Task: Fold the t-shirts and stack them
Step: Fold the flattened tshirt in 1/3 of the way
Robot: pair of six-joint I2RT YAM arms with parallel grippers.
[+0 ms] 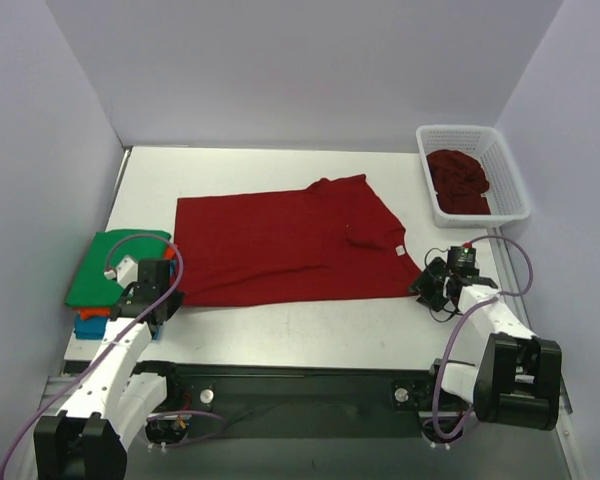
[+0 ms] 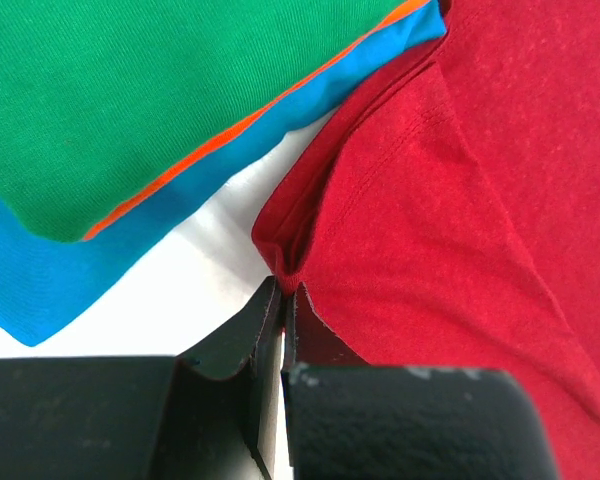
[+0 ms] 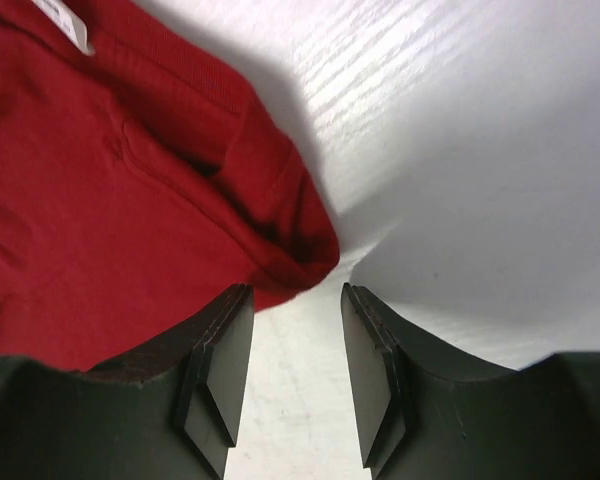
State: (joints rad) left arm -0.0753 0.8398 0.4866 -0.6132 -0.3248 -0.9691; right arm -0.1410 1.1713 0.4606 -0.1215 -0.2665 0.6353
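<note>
The white counter [image 1: 310, 330] carries a dark red t-shirt [image 1: 280, 250] spread flat across its middle, collar toward 3 o'clock. A white mesh basket [image 1: 515, 185] sits at the counter's 2 o'clock corner with a crumpled dark red shirt [image 1: 458, 180] inside. At 9 o'clock lies a folded stack [image 1: 110, 265], green on top, then orange, then blue. The left hand [image 2: 283, 295] is pinched tight on the spread shirt's 8 o'clock corner. The right hand [image 3: 296, 292] stands with fingers apart at the 4 o'clock corner, the cloth edge just ahead of its tips. A small white label [image 1: 399, 250] shows nearby.
</note>
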